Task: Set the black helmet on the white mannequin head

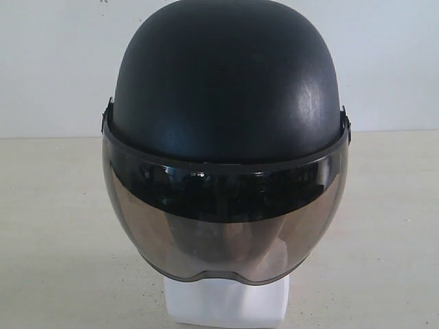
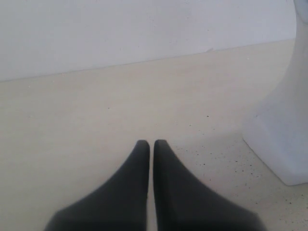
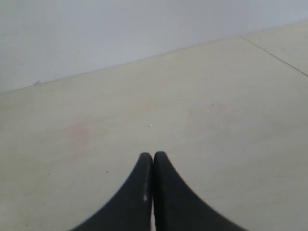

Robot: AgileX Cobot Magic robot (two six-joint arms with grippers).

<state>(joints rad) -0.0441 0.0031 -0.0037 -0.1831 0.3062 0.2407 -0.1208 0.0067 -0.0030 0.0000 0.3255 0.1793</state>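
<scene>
The black helmet [image 1: 226, 82] sits on top of the white mannequin head, facing the exterior camera, and its smoky-brown visor [image 1: 226, 219] hangs down over the face. Of the white mannequin head only the blocky base [image 1: 226, 301] shows below the visor; the face is hidden. In the left wrist view the head's neck and base [image 2: 284, 139] stand off to one side of my left gripper [image 2: 151, 143], which is shut and holds nothing. My right gripper [image 3: 153, 155] is shut too, empty, above bare tabletop. Neither gripper appears in the exterior view.
A pale beige tabletop [image 1: 55, 226] runs back to a white wall [image 1: 55, 62]. A thin seam [image 3: 274, 55] crosses the table surface in the right wrist view.
</scene>
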